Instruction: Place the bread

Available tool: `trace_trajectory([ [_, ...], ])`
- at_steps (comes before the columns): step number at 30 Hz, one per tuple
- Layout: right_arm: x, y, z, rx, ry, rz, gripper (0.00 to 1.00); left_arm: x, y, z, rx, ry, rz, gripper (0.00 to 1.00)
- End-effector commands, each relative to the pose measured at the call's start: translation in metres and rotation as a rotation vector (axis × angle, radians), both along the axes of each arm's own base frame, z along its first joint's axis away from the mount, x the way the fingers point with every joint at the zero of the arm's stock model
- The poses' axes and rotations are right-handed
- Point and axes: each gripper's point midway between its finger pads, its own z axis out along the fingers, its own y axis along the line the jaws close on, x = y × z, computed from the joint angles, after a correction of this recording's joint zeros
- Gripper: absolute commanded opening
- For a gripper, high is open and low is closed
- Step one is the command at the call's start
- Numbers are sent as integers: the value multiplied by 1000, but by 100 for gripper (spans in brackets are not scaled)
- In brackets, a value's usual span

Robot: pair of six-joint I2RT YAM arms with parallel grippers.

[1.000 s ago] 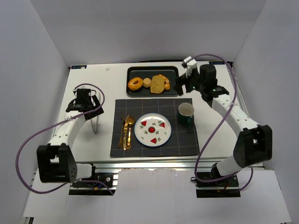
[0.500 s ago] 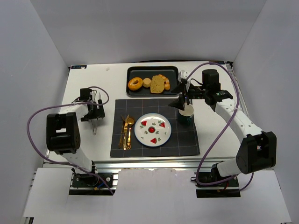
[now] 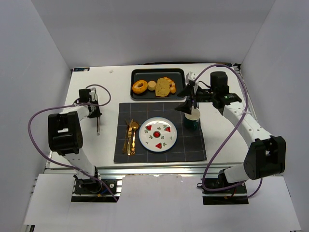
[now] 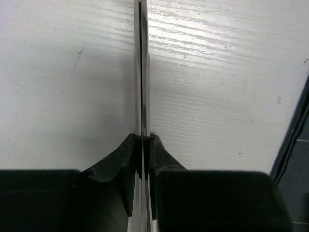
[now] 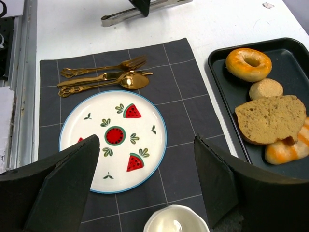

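Note:
The bread (image 3: 140, 87), a golden-brown ring, lies at the left end of the black tray (image 3: 159, 71); the right wrist view shows the bread (image 5: 248, 64) beside a small bun and a slice. My left gripper (image 3: 95, 112) is at the table's left, well away from the bread. There my left gripper (image 4: 144, 140) is shut on thin metal tongs (image 4: 143, 72) that lie along the white table. My right gripper (image 3: 186, 100) hovers open over the cup, and nothing sits between the fingers of my right gripper (image 5: 146, 140).
A watermelon-patterned plate (image 3: 158, 134) sits on a dark placemat (image 3: 193, 150), with gold cutlery (image 3: 130, 137) to its left and a green cup (image 3: 192, 118) to its right. In the right wrist view the plate (image 5: 77, 121) and cup (image 5: 176, 220) lie below the fingers.
My left gripper has shut on the tongs and its arm has come down toward the table. My right arm swung from the tray's right end to over the cup.

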Motion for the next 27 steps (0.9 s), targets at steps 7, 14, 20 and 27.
trace_trajectory([
  [7,16,-14,11,9,-23,-54,83,28,-84,112,-396,-227,-36,16],
  [14,15,-19,8,15,-10,-69,84,32,-162,152,-459,-232,-174,36],
  [20,12,-20,7,25,-3,-68,86,41,-177,161,-376,-195,-240,44],
  [27,9,-22,4,33,2,-73,87,49,-193,172,-280,-172,-303,48],
])
